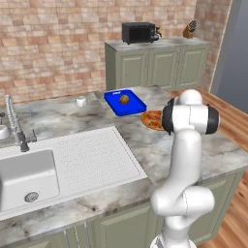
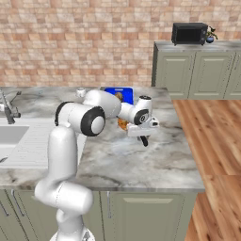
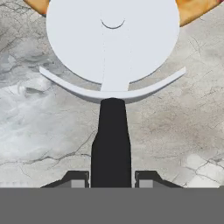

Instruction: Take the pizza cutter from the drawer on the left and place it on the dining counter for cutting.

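Placement step: gripper (image 3: 112, 177), its fingers clamped on the black handle of the pizza cutter (image 3: 112, 65), holds the wheel low over the dining counter (image 2: 155, 155) near the pizza (image 1: 151, 119); lowering and release would likely follow.

Bare dining counter (image 2: 155, 162) right of gripper (image 2: 144, 136); pizza (image 1: 151, 119), blue tray (image 1: 116, 104) block behind.

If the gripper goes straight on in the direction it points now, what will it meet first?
The gripper, shut on the pizza cutter's black handle, points down at the dining counter. The cutter's wheel would probably touch the marble first, close beside the pizza. How far it hangs above the counter is unclear.
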You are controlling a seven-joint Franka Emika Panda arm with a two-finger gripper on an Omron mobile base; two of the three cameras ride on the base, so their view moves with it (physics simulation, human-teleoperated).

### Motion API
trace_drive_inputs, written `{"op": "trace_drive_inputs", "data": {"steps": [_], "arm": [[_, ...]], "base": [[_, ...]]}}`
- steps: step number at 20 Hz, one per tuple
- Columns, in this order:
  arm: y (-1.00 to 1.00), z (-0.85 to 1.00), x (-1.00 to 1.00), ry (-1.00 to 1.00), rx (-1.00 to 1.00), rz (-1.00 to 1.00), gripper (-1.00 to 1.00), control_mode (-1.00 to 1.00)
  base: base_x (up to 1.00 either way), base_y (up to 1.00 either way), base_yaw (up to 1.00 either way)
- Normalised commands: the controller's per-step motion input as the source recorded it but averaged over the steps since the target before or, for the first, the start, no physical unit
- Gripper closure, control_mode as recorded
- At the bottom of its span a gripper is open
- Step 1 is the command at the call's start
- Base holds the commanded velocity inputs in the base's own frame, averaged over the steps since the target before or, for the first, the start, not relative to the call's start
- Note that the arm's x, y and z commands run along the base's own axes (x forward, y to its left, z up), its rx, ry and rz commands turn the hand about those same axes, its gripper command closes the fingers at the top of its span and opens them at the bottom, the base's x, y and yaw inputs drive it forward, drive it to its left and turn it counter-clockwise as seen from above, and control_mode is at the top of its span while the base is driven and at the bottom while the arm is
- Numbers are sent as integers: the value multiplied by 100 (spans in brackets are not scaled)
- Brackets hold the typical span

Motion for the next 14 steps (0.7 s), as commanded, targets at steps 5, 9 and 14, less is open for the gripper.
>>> {"op": "trace_drive_inputs", "data": {"steps": [5,9,14], "arm": [[0,-36,53,0,0,0,100,-100],[0,-30,9,0,0,0,100,-100],[0,-13,0,0,0,0,-100,-100]], "base": [[0,0,0],[0,0,0],[0,0,0]]}}
